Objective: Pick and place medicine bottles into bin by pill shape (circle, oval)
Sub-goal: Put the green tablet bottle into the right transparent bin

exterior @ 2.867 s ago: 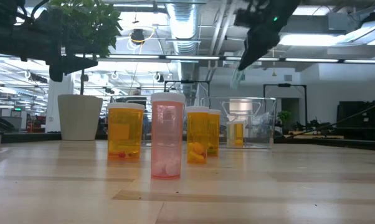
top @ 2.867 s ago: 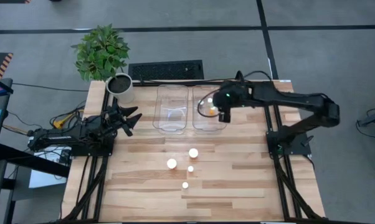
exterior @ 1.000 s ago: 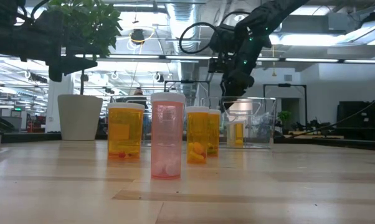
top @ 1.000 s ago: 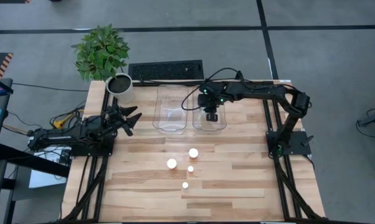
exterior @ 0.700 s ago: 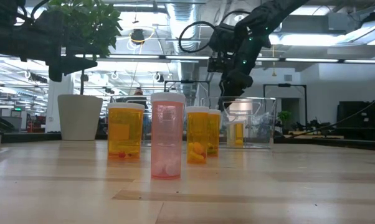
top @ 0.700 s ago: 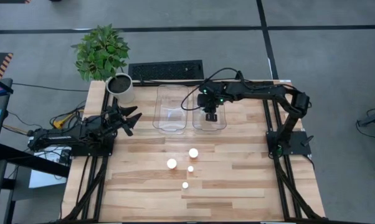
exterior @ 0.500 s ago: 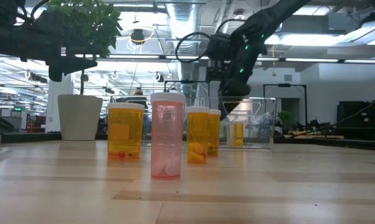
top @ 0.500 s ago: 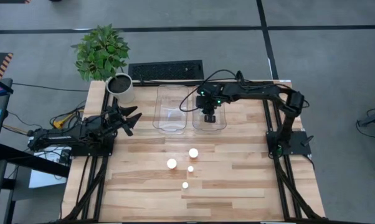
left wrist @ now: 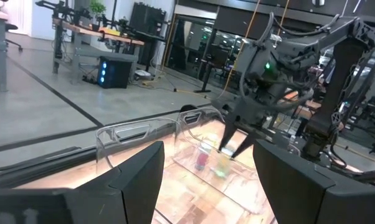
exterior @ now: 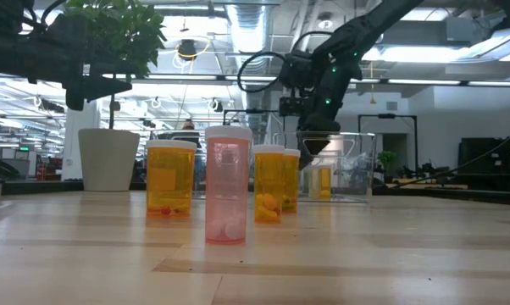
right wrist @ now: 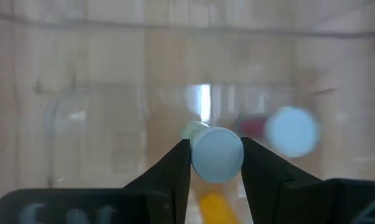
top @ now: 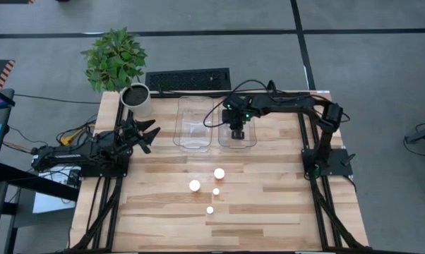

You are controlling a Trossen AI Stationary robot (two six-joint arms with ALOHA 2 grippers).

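Observation:
My right gripper (top: 237, 132) reaches down into the right one of two clear bins (top: 249, 141) and is shut on a medicine bottle with a white cap (right wrist: 217, 154) and a pale green body (left wrist: 222, 164). Another bottle (right wrist: 291, 132) with a white cap stands in that bin. Several bottles stand upright on the table's middle (top: 219, 173), orange ones (exterior: 170, 180) and a pink one (exterior: 227, 186). My left gripper (top: 149, 134) waits open at the table's left edge, holding nothing. My right gripper pinches the bottle at its white cap (right wrist: 203, 163) between its two fingers, one on each side of the cap. The fingers slant down from above. The bottle hangs below them inside the right bin; whether its base touches the bin's floor I cannot tell.
The left clear bin (top: 195, 125) stands beside the right one at the table's far side. A white plant pot (top: 136, 99) sits at the far left corner. Bare wood lies near the front edge (top: 269, 226).
My right gripper has sunk a little into the right bin, carrying the bottle down with it, fingers still shut on the cap. The bottles on the table have not moved.

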